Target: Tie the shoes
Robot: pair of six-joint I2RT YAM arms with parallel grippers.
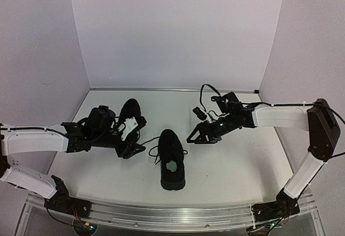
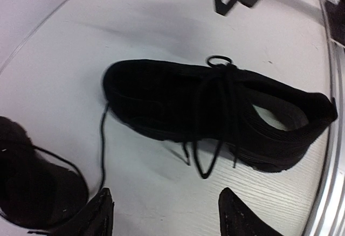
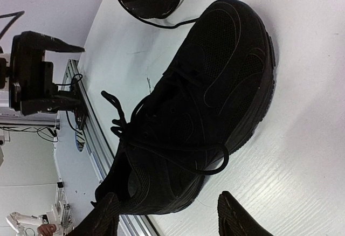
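One black shoe (image 1: pixel 171 158) lies in the table's middle, toe away from the arms, with a pale patch inside its opening. Its thin laces (image 2: pixel 207 158) form loops that hang over both sides. The second shoe (image 1: pixel 129 111) lies at the back left, behind my left gripper (image 1: pixel 137 137). That gripper is open and empty, just left of the middle shoe (image 2: pixel 215 104); its fingers (image 2: pixel 99 217) hover over bare table, short of the lace loops. My right gripper (image 1: pixel 193 137) is open and empty, to the right of that shoe (image 3: pixel 205 101), near a lace loop (image 3: pixel 215 163).
A long lace strand (image 2: pixel 101 144) runs from the second shoe (image 2: pixel 32 193) across the table toward the left gripper. A metal rail (image 2: pixel 331 139) edges the near side of the table. White walls enclose the back and both sides.
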